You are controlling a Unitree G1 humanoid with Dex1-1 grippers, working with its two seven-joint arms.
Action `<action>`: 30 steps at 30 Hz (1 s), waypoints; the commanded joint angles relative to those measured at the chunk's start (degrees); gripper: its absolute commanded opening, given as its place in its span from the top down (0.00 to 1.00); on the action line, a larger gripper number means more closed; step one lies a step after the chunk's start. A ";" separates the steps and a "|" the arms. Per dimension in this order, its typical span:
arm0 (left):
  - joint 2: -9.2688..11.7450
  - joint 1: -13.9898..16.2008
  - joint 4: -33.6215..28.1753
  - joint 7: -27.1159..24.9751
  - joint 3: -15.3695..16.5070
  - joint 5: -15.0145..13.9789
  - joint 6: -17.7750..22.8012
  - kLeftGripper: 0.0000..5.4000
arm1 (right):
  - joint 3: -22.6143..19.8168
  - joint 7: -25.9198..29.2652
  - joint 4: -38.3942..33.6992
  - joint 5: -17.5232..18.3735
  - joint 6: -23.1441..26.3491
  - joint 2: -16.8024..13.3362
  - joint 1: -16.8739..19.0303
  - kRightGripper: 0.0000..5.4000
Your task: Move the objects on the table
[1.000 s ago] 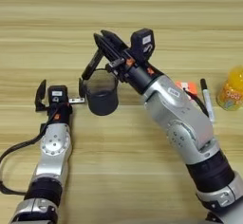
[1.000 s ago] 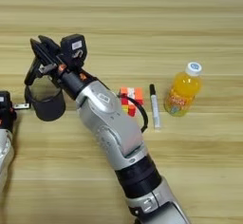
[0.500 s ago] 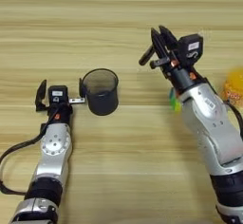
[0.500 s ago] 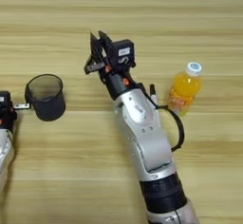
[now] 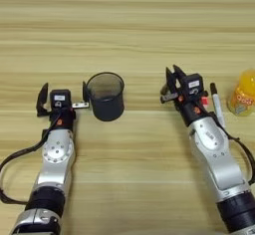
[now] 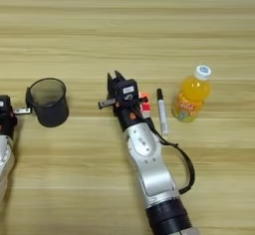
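Observation:
The black mesh pen cup (image 5: 104, 96) stands upright on the table (image 5: 124, 25), left of centre. My left gripper (image 5: 63, 94) rests just left of the cup, open, its right finger close to the cup wall. My right gripper (image 5: 174, 74) is right of centre, its fingers close together with nothing visible between them. It covers most of the puzzle cube (image 6: 145, 104). The white marker (image 6: 162, 112) with black cap lies just right of the cube. The orange-juice bottle (image 6: 191, 95) stands upright further right. No black pen shows.
A black cable (image 6: 185, 162) loops off my right forearm. Another cable (image 5: 12, 164) trails from my left arm near the left edge.
My right arm has drawn back from above the pen cup, moving right and nearer, and now sits over the cube. The left arm and the cup have not moved.

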 commanded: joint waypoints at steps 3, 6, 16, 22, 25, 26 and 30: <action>-0.06 0.54 -1.05 -0.08 -0.14 0.53 1.01 0.00 | 1.52 1.98 0.27 0.69 2.12 0.94 6.95 0.87; -0.14 0.60 -1.16 -0.02 -0.18 0.57 1.07 0.00 | 2.72 3.08 -0.95 0.80 3.16 1.00 9.93 0.87; -0.26 0.73 -1.53 0.06 -0.20 0.59 1.29 0.00 | 5.93 4.02 -6.23 -0.23 8.91 1.69 15.90 0.87; -0.23 0.65 -1.52 0.06 -0.20 0.61 1.33 0.00 | 4.83 3.23 -4.11 -0.68 9.11 1.40 15.13 0.87; -0.15 0.63 -1.41 0.02 -0.16 0.59 1.28 0.00 | 4.43 3.14 -3.93 -0.77 8.61 1.35 14.84 0.81; -0.11 0.64 -1.42 0.00 -0.15 0.59 1.29 0.00 | 4.28 3.15 -3.99 -0.75 8.31 1.32 14.78 0.79; 0.00 0.67 -1.44 -0.06 -0.10 0.57 1.30 0.00 | 4.22 3.68 -5.01 -0.65 5.84 1.25 14.85 0.71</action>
